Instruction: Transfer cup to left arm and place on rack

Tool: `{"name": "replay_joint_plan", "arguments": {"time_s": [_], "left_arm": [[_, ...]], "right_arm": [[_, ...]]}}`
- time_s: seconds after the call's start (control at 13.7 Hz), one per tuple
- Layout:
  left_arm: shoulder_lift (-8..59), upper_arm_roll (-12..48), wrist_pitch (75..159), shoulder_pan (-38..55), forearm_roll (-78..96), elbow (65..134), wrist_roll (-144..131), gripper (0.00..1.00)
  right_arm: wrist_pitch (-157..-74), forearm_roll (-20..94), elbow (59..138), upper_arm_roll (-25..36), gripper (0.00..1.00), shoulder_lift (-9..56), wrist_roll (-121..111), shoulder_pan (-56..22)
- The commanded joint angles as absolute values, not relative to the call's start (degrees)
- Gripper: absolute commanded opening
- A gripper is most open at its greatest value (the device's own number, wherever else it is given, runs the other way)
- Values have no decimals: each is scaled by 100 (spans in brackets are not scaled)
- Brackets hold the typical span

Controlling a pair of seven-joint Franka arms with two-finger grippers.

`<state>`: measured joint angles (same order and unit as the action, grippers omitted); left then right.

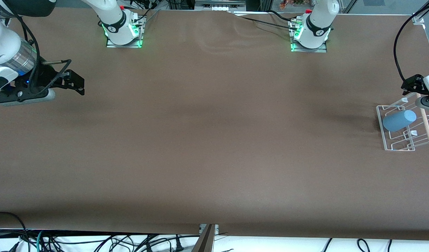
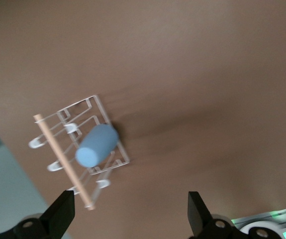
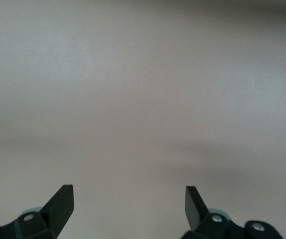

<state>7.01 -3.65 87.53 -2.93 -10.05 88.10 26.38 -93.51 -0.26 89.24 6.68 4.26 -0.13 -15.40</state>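
Observation:
The light-blue cup (image 1: 399, 120) rests tilted on the prongs of the white wire rack (image 1: 392, 146) at the left arm's end of the table. My left gripper (image 1: 412, 85) is up over the rack's edge, apart from the cup. In the left wrist view the cup (image 2: 97, 145) and rack (image 2: 124, 160) lie below the gripper (image 2: 130, 199), which is open and empty. My right gripper (image 1: 78, 83) hangs over the right arm's end of the table. It is open and empty in the right wrist view (image 3: 128, 191), over bare table.
The rack's wooden dowel (image 1: 427, 124) runs along its outer side, close to the table's end. A black cable (image 1: 398, 52) hangs near the left arm. The two arm bases (image 1: 123, 31) stand along the table's top edge.

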Motion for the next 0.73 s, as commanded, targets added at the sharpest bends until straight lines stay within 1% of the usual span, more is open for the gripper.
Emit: {"name": "replay_joint_plan", "arguments": {"time_s": [0.0, 0.15, 0.29, 0.66], "left_arm": [[800, -334, 8211, -246, -545, 8175, 1865, 100], [800, -19, 7850, -255, -178, 7920, 1392, 100], [800, 139, 7682, -263, 104, 7875, 610, 100], [713, 246, 7743, -325, 79, 7902, 536, 100]], "right_arm": [[-9334, -79, 8824, 659, 99, 448, -18, -1538], [-9334, -79, 8824, 659, 99, 448, -18, -1538], [-9334, -70, 8824, 659, 99, 448, -18, -1529], [-9334, -62, 8824, 659, 99, 457, -18, -1529]]}}
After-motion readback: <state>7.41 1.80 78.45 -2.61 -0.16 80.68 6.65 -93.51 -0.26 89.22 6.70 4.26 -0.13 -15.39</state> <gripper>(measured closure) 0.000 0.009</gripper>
